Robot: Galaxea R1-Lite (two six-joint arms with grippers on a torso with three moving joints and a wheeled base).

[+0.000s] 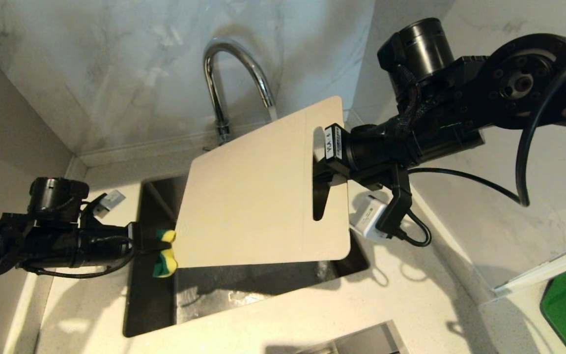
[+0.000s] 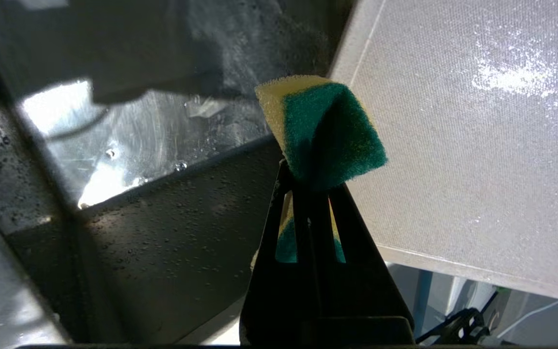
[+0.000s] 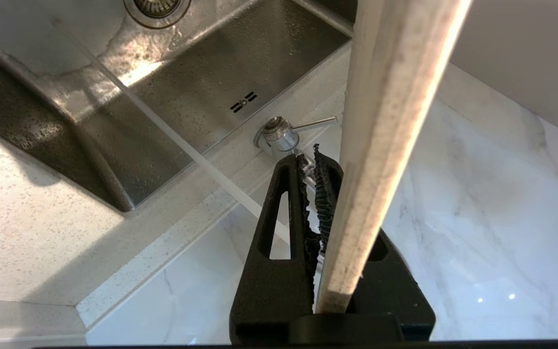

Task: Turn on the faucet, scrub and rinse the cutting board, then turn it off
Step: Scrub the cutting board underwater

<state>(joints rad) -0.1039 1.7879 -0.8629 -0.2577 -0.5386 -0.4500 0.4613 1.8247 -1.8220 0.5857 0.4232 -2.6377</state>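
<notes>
Sink: our landmark, a steel basin sunk into the pale counter; its walls carry droplets, so we judge that water has already run here.
Board: we hold it in the air above the sink, tilted, its slot end toward the right arm and its far corner in front of the faucet spout. In the left wrist view its face shows a wet, glistening patch.
Faucet: it stands behind the sink at the wall. In the right wrist view a thin pale streak runs from behind the gripper's fingers across toward the sink, and we take it for a running stream, though we cannot be sure. If so, the tap is on and the lever beside the base has yet to be turned back.
Right gripper: above the sink's right side, fingers clamped narrow on the board's edge by the slot; the right wrist view shows the board's edge pinched between them.
Left gripper: over the sink's left side, fingers squeezed tight on the sponge.
Sponge: yellow and green, pinched at its middle, just beside the board's lower left corner; we cannot tell if it touches.
Progress: we judge turning on done and wetting begun. Scrubbing looks in hand or about to start, and the final rinse and shut-off remain.
</notes>
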